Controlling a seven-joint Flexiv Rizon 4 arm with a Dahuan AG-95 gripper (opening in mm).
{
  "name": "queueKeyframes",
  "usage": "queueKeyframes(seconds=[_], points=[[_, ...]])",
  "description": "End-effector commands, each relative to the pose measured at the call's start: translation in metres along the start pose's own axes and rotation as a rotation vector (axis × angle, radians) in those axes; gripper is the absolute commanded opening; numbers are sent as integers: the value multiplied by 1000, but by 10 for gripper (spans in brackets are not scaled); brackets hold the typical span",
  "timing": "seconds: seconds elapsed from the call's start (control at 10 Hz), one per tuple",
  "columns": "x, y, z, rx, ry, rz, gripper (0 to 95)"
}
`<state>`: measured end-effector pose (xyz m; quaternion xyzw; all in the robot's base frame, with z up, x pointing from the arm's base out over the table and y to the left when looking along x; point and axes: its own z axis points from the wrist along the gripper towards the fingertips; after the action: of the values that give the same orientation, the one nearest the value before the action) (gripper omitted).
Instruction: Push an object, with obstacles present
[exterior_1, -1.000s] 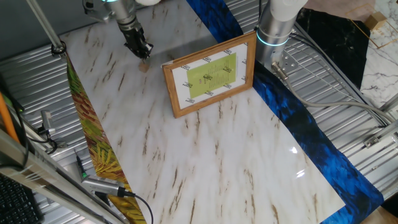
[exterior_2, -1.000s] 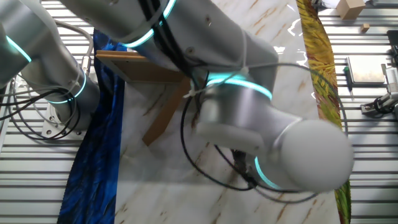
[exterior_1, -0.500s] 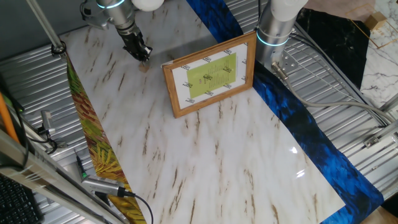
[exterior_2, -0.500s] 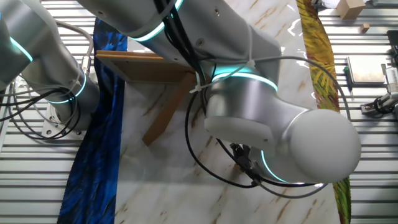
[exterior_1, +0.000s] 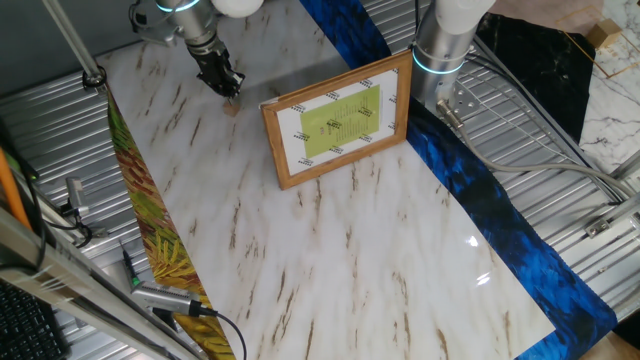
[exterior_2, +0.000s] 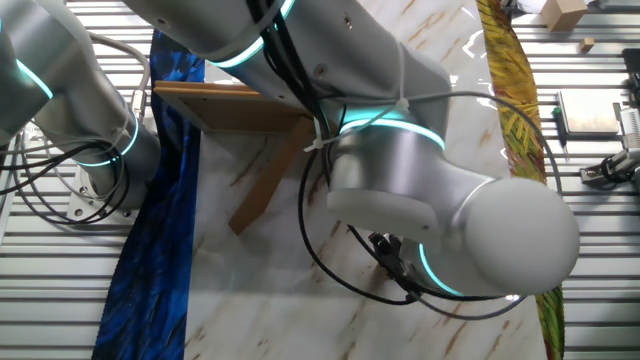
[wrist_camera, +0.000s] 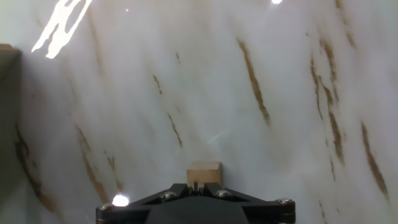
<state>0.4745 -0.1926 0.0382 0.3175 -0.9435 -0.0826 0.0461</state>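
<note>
Where gripper (wrist_camera: 196, 185) ends, block (wrist_camera: 204, 172) touching.

The gripper (exterior_1: 231, 87) has barely moved over the marble table, still near the picture frame (exterior_1: 338, 119).

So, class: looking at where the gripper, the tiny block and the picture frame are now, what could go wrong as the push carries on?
1. The block is tiny and sits right at the tips of the shut gripper; a slightly off-centre push could let it slip sideways.
2. The picture frame stands propped upright close by, so a push veering that way might strike or topple it.
3. The other fixed view is blocked by the arm, so the contact is hard to check from there.
</note>
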Motion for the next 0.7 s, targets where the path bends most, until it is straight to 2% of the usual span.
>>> queueKeyframes(seconds=[0.1,0.3,0.7], points=[[0,0,0,6,11,6,0],[0,0,0,19,28,32,0],[0,0,0,18,27,32,0]])
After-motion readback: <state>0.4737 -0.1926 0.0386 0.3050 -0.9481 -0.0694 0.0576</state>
